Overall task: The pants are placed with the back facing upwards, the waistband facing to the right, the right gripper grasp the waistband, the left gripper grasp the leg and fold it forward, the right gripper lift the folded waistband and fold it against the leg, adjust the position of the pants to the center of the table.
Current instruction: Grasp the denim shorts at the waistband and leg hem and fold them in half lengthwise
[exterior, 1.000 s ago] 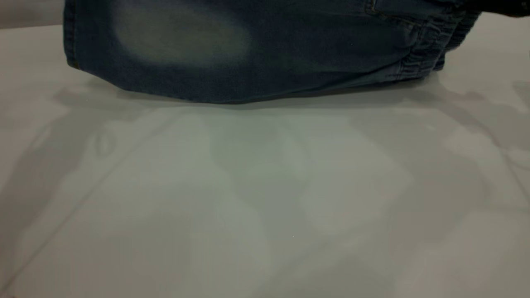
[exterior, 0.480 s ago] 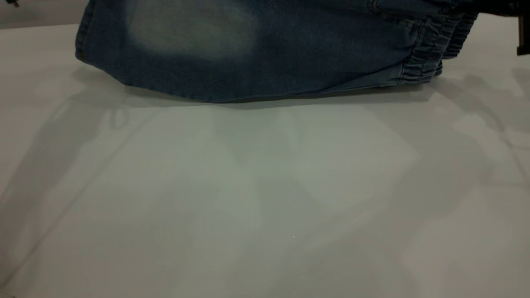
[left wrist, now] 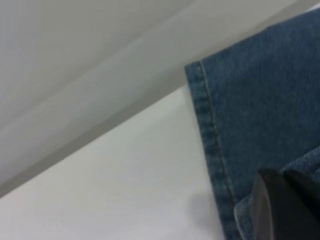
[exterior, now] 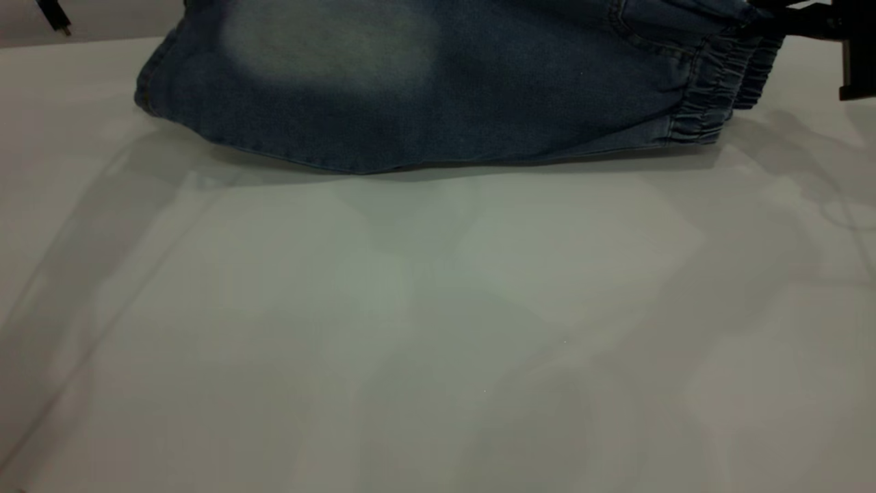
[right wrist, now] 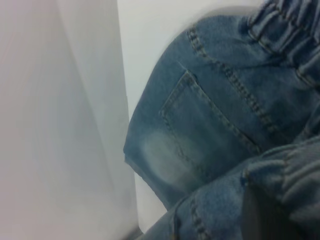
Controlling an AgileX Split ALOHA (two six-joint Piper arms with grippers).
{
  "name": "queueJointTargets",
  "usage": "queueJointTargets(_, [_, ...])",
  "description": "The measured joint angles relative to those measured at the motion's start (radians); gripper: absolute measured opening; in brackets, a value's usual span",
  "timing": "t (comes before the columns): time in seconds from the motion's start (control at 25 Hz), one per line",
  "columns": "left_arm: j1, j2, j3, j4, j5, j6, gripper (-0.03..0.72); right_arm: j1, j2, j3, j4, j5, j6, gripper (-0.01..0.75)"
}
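The pants, blue denim shorts with a pale faded patch, lie folded along the far side of the white table. The ruffled waistband is at the right. My right gripper reaches in from the top right and is shut on the waistband; a stitched back pocket shows beyond it. In the left wrist view my left gripper is shut on the stitched hem of the leg, a curl of hem pressed against its dark finger. No print shows.
A broad stretch of bare tabletop spreads in front of the pants, crossed by soft arm shadows. A small dark cable end hangs at the top left. The far table edge runs just beyond the leg hem.
The left hem end of the pants has shifted rightward and lowered slightly. The right gripper has come further into view at the top right, lowering the waistband a little.
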Motion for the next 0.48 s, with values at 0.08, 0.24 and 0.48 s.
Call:
queueJointTargets(0.08, [0.000,0.012,0.000,0.000,-0.024,0.019,0.036,0.000,0.017,-0.022,0.001,0.005,0.004,0.059])
queueJointTargets(0.24, [0.000,0.036,0.000,0.001,-0.045,0.028,0.041,0.000,0.044,-0.056,-0.002,0.007,0.007,0.062])
queueJointTargets(0.48, [0.000,0.056,0.000,0.001,-0.153,0.028,0.055,0.000,0.046,-0.085,0.000,0.013,-0.006,0.068])
